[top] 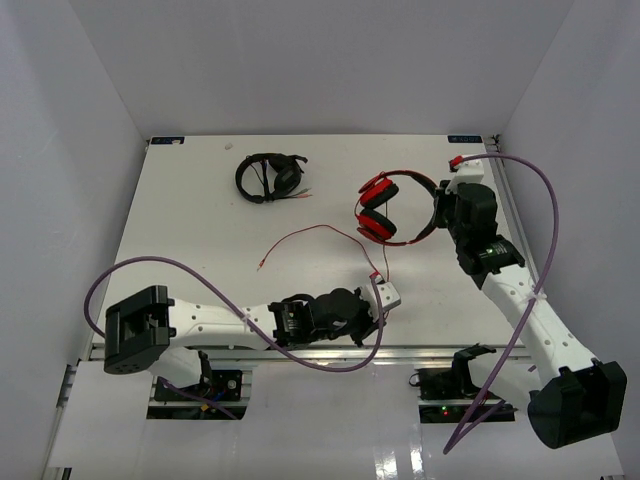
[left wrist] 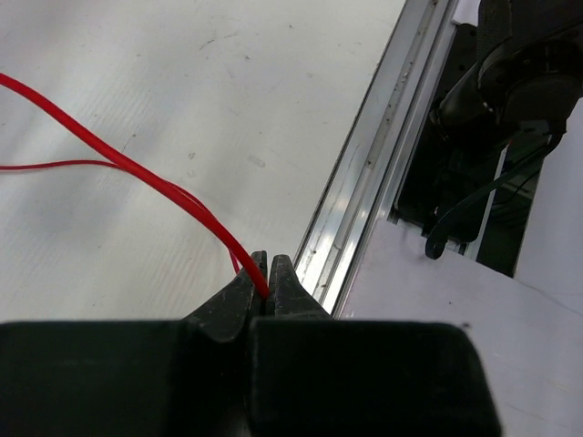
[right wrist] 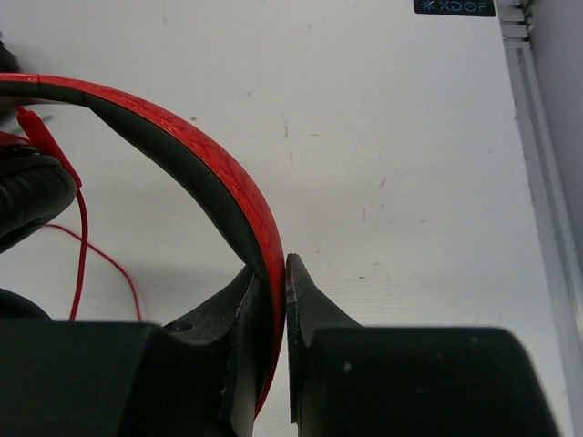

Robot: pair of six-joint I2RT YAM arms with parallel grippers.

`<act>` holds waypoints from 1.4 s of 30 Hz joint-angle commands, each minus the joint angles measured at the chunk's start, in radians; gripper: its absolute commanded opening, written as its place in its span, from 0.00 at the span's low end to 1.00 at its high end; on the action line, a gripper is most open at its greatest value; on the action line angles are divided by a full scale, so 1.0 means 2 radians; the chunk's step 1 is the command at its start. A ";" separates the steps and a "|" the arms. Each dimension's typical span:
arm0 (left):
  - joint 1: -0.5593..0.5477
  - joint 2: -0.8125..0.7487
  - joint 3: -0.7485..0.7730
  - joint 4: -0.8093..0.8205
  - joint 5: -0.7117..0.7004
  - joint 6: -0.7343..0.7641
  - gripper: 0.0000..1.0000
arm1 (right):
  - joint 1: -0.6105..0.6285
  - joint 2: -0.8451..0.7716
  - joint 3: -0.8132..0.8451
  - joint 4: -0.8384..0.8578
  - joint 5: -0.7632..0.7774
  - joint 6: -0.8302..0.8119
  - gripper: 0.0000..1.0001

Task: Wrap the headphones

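Note:
The red headphones (top: 385,208) are held up in the air over the right middle of the table, black-padded ear cups to the left. My right gripper (top: 437,210) is shut on the red headband (right wrist: 196,150). The thin red cable (top: 315,235) runs from the cups over the table toward the near edge. My left gripper (top: 381,292) is shut on the cable (left wrist: 137,173) close to the table's front rail; in the left wrist view my left gripper (left wrist: 271,273) pinches the cable between its tips. The cable's free end (top: 261,266) lies loose on the table to the left.
Black headphones (top: 270,176) lie at the back left of the table. The metal front rail (left wrist: 364,173) of the table runs just beside my left gripper. White walls enclose the table on three sides.

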 commanded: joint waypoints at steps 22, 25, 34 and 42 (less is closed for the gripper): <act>0.083 -0.070 0.159 -0.222 -0.117 0.166 0.00 | 0.048 -0.069 -0.039 -0.061 -0.204 -0.405 0.08; 0.098 -0.064 0.165 -0.217 -0.106 0.169 0.00 | 0.052 -0.075 -0.049 -0.062 -0.209 -0.397 0.08; 0.110 -0.008 0.230 -0.227 -0.083 0.189 0.00 | 0.085 -0.075 -0.073 -0.045 -0.179 -0.370 0.08; 0.110 0.053 0.301 -0.285 -0.112 0.206 0.00 | 0.112 -0.075 -0.085 -0.033 -0.137 -0.358 0.08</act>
